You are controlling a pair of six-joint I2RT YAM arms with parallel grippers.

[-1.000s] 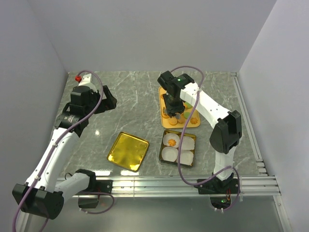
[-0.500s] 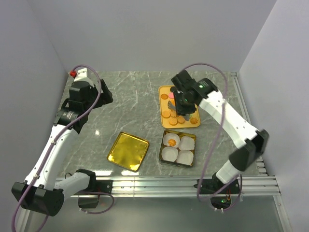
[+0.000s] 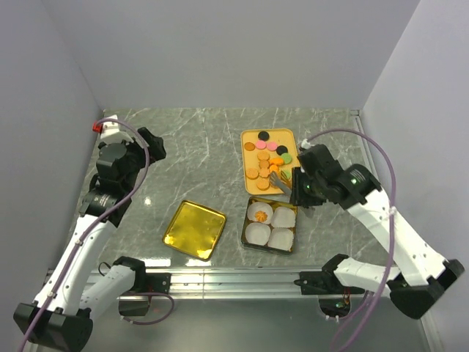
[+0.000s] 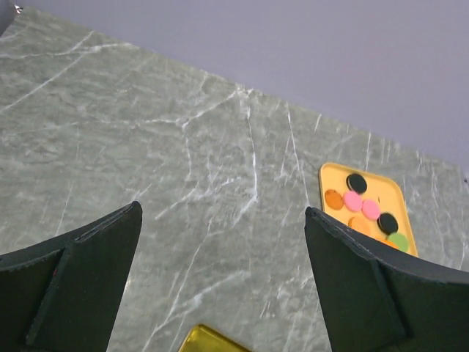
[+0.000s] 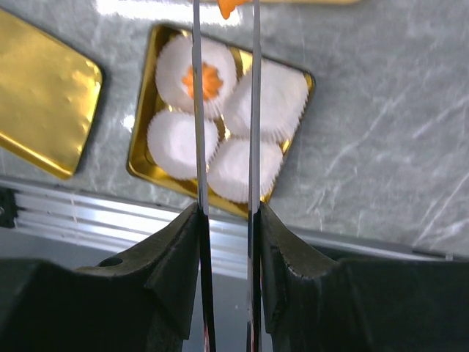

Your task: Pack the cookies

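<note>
Several cookies (image 3: 262,164), orange, pink, black and green, lie on an orange tray (image 3: 292,136), also in the left wrist view (image 4: 364,205). My right gripper (image 3: 299,189) (image 5: 226,209) is shut on metal tongs (image 5: 253,110) that reach over a gold tin (image 3: 249,220). An orange cookie (image 5: 229,6) shows between the tong tips at the frame's top edge. The tin (image 5: 139,147) holds white paper cups, and one orange flower cookie (image 5: 210,81) sits in the far left cup. My left gripper (image 3: 149,145) (image 4: 220,213) hangs open over bare table at the far left.
The gold lid (image 3: 194,229) lies flat left of the tin, also at the left in the right wrist view (image 5: 44,103). A metal rail (image 3: 256,279) runs along the near table edge. Grey walls close in the marble table on three sides.
My right arm has swung off the tray, back and to the right, but the tongs still point over the near part of the tray. The left arm has drawn back to the left.
</note>
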